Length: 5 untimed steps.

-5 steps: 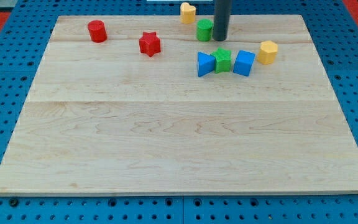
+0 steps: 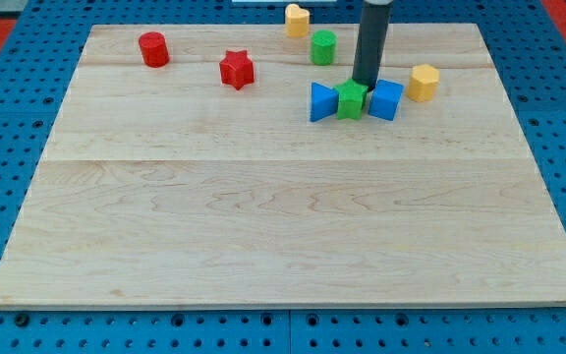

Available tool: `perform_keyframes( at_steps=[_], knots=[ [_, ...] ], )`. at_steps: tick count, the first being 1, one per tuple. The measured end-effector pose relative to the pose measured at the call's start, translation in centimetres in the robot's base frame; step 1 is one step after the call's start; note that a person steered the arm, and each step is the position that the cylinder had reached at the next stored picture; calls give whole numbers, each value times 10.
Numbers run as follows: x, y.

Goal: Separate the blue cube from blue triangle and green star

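The blue cube (image 2: 386,99) sits on the wooden board at the upper right, a narrow gap from the green star (image 2: 351,99) on its left. The blue triangle (image 2: 322,101) touches the star's other side, so the three form a row. My tip (image 2: 365,83) is just above the row, at the gap between the green star and the blue cube, touching or nearly touching both.
A yellow hexagonal block (image 2: 423,82) lies right of the blue cube. A green cylinder (image 2: 323,46) and a yellow heart (image 2: 297,19) lie above the row. A red star (image 2: 236,69) and a red cylinder (image 2: 152,48) lie to the upper left.
My tip has moved right and down, from beside the green cylinder to the top of the row. The green star and blue triangle have shifted slightly.
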<state>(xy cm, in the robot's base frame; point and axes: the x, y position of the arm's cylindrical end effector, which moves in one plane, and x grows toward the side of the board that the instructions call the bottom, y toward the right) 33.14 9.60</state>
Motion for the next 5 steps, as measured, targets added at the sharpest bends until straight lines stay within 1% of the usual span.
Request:
perform_keyframes(
  at_steps=[1, 2, 3, 5],
  knots=[
    [34, -7],
    [81, 15],
    [68, 28],
    [-3, 44]
  ],
)
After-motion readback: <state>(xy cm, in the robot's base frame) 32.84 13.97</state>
